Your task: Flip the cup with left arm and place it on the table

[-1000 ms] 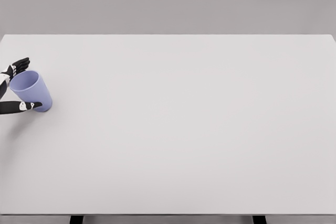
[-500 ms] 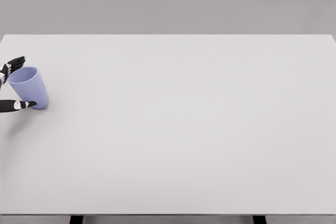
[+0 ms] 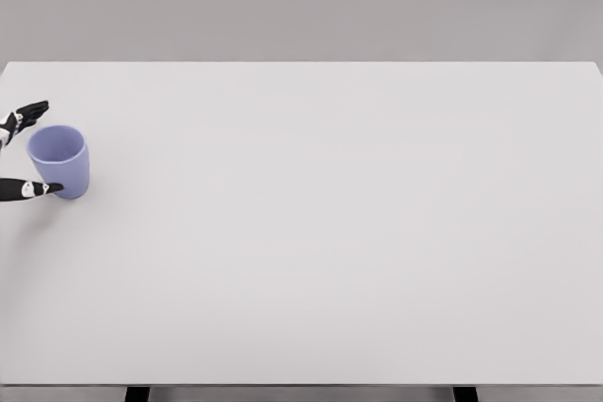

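Observation:
A lavender cup (image 3: 60,165) stands upright, mouth up, on the white table (image 3: 320,214) near its left edge. My left hand (image 3: 45,148) reaches in from the left edge and brackets the cup. Its fingers (image 3: 24,117) are spread behind the rim with a small gap to it, and the thumb (image 3: 36,189) lies along the table with its tip at the cup's base. The hand looks open around the cup rather than clamped on it. Most of the left arm is cut off by the picture's edge. No right arm shows.
The table's left edge runs just beside the hand and cup. Two dark table legs (image 3: 138,393) show below the front edge. A plain grey wall stands behind the table.
The cup went from tilted toward the hand to upright on the table, at about the same spot. The fingers drew back to the left, away from the rim.

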